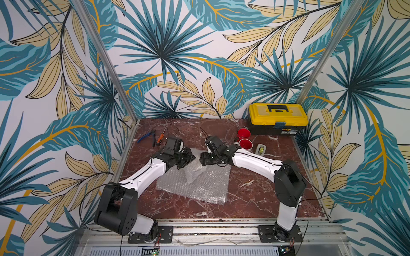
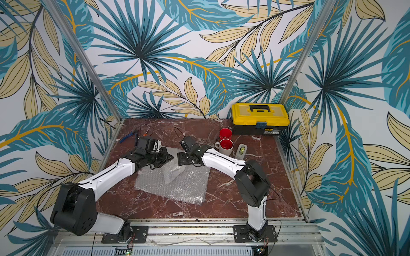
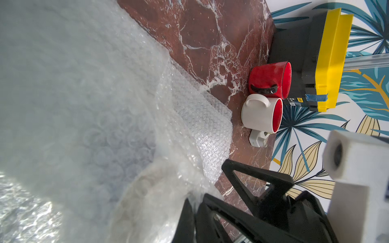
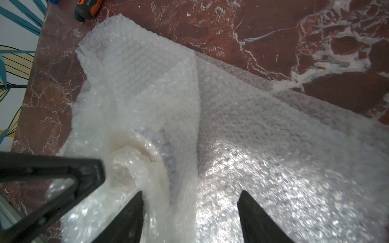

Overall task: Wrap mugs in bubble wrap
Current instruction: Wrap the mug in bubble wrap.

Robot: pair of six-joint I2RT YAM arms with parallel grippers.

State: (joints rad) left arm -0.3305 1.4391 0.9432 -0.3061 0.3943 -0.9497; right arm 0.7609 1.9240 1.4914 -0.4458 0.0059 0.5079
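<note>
Noting red marble surface carrying clear crinkly bubble wrap sheet, bunching over pale lavender mug; glossy red mug and white red-lined mug standing unwrapped, apart from it. Holding left pincer together at the raised fold, right pincer apart. Risking springy fold flopping open, mug rolling bare.

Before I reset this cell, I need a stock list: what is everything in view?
table: one, red-brown marble, under everything
bubble wrap: at least one sheet, clear, table centre, partly lifted
red mug: one, red, before the toolbox
white mug: one, white with red inside, beside the red mug
tape dispenser: one, grey, beside the white mug
toolbox: one, yellow lid, black base, far right corner
pliers: one, blue handles, far left
screwdriver: one, orange and black, beside the pliers
left claw: one, black, shut on the bubble wrap
right claw: one, black, open over the bubble wrap
</note>
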